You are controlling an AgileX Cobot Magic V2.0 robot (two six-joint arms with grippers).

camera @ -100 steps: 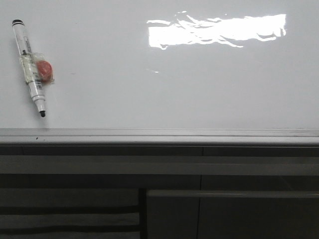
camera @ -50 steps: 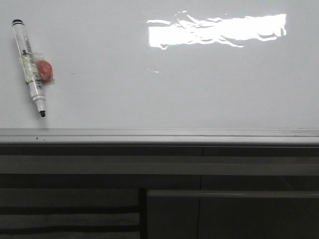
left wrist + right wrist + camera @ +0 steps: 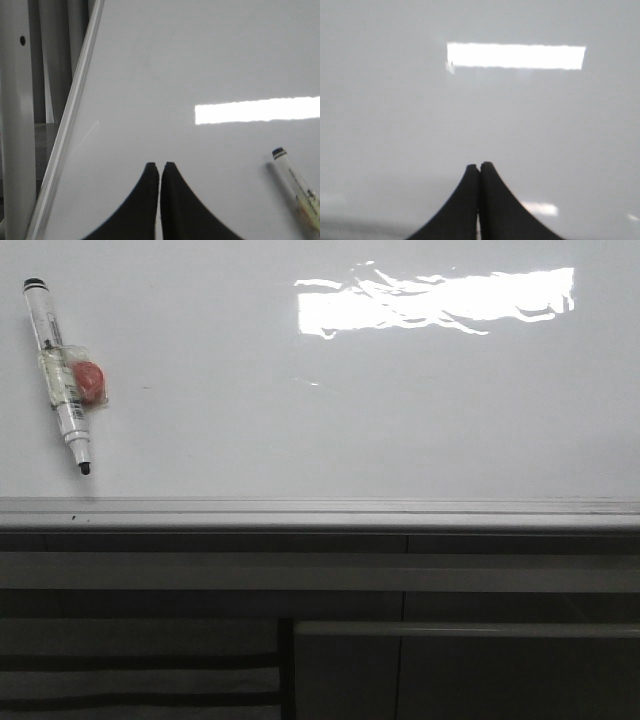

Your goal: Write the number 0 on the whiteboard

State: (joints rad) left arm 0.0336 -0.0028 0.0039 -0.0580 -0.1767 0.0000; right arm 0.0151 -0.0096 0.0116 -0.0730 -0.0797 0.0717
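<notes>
While our left fingers (image 3: 159,167) and right fingers (image 3: 479,166) stayed pressed together, empty, a marker (image 3: 60,375) lay on the whiteboard (image 3: 400,420).

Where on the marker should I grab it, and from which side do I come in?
Take the marker on its bare upper barrel, between the black end cap and the taped-on red lump. It lies flat on the whiteboard, tip toward the near rail, so come straight down with the fingers across the barrel. The left hand looks nearest and is shut; open it first.
</notes>
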